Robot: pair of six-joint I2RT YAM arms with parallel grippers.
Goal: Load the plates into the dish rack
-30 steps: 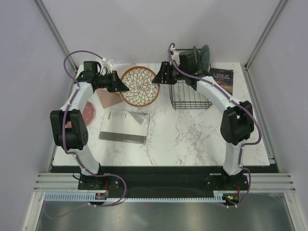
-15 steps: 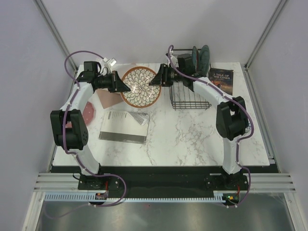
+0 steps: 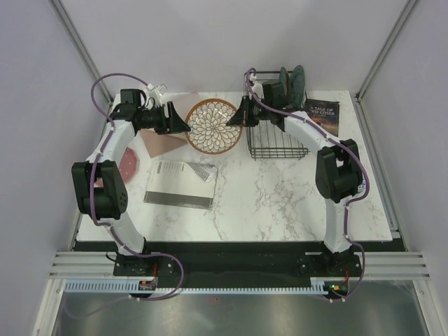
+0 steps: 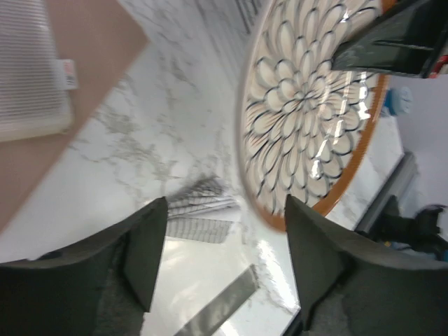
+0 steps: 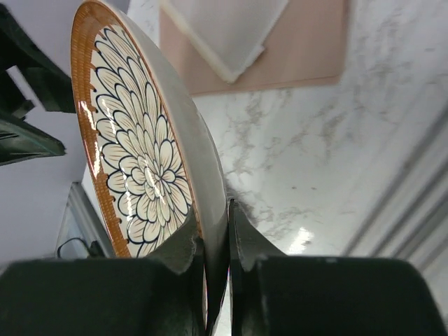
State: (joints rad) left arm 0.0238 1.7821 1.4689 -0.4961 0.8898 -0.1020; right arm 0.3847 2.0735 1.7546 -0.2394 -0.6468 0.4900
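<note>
This is a robotics lab test cell. A white-and-black jointed left robot arm point(image 3: 105, 189) and a matching right robot arm point(image 3: 337, 175) are bolted to a black base strip point(image 3: 231, 260) at the near edge of a white marble-patterned tabletop point(image 3: 280, 203), with purple cables point(image 3: 114, 75) looping along them. Plain pale grey panel walls point(image 3: 224, 42) close the table in on three sides, joined by bare aluminium corner posts point(image 3: 75, 42). In front of the bases run silver aluminium rails point(image 3: 77, 264) and a white slotted cable duct point(image 3: 231, 285). The homely items are sparse props: a black wire dish rack point(image 3: 276, 143), a whitish petal-patterned dinner plate with an orange rim point(image 3: 215, 126) and a dark paperback book point(image 3: 322, 115)
</note>
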